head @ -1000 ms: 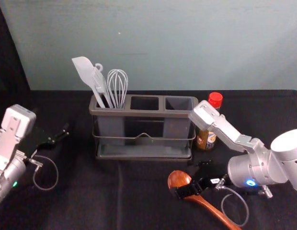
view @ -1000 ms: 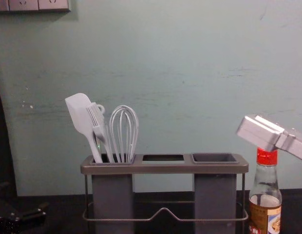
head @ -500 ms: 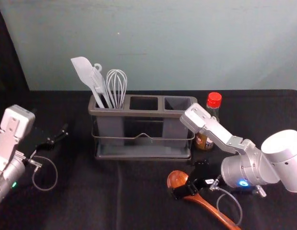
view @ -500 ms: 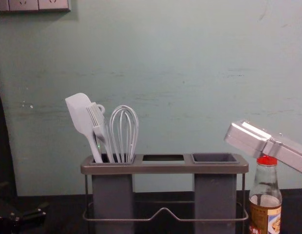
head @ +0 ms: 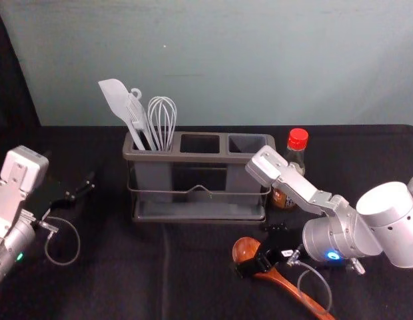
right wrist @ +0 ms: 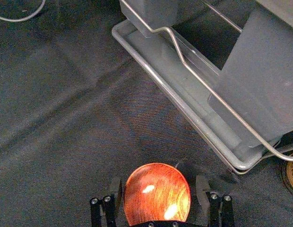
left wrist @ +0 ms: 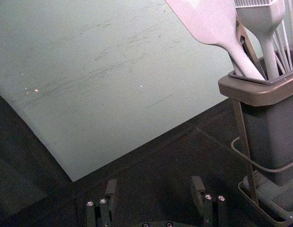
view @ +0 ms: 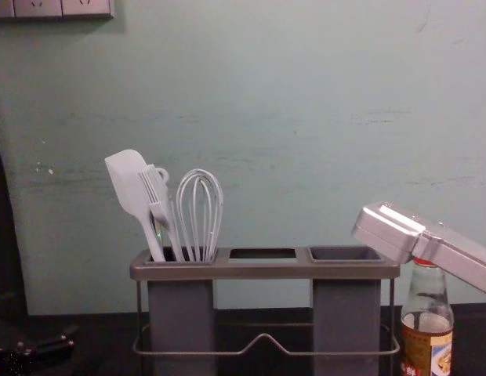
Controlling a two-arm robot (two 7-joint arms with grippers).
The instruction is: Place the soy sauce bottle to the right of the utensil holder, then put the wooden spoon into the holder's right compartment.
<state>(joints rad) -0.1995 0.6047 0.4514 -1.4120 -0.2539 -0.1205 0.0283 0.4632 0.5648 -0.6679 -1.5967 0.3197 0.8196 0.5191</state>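
Well, with the holder before me, my idle left gripper wide, and the bottle just right of the holder, I should centre my wide right gripper round the nearer-lying spoon's bowl, then squeeze evenly.

The right claw has the wooden spoon's bowl between its spread fingers.

The wooden spoon is glossy reddish-brown, streaked with darker grain. The soy sauce bottle has a red cap, clear glass and a brown label with white and blue. The utensil holder is grey, its rim brownish. Spatula, brush and whisk are pale grey; the left claw and right claw are black.
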